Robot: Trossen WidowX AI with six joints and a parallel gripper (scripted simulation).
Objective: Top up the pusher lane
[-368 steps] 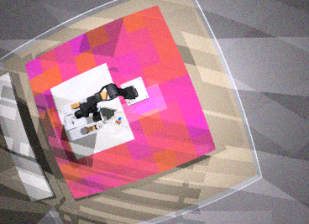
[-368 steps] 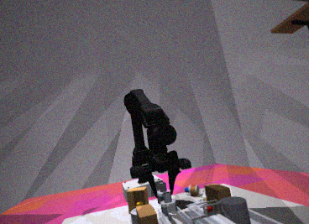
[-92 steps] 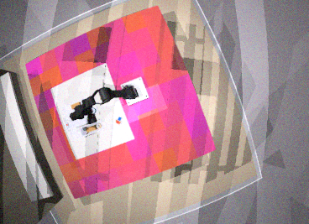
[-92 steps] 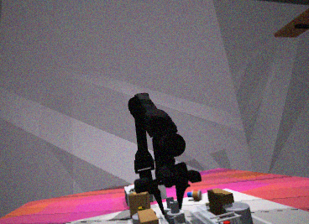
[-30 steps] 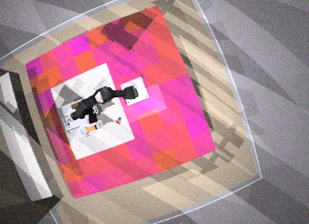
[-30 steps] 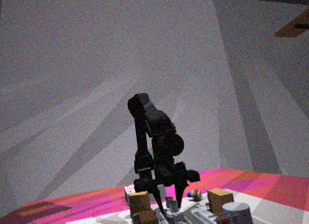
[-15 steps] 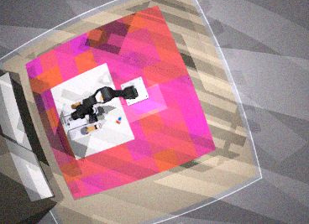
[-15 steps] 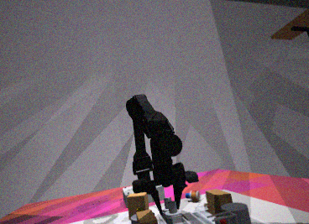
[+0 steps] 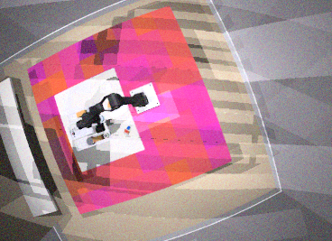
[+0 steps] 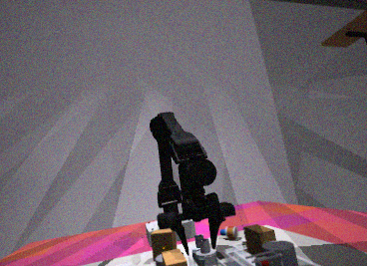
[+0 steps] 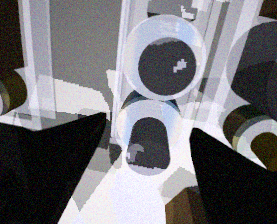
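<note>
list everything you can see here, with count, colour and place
jars in lane: 2, clear with dark lids, one behind the other in the middle channel; front jar, rear jar
lane rails: pale translucent walls on each side of the row
other jars: at least 2, clear, olive-dark inside, lying at left and right in the wrist view
brown blocks: 3 seen, around the fixture; nearest
small blue and orange item: 1, right of the arm
white board: 1, under the fixture
patchwork mat: 1, pink and orange
arm: 1, black
gripper: open, black fingers apart from the front jar
</note>
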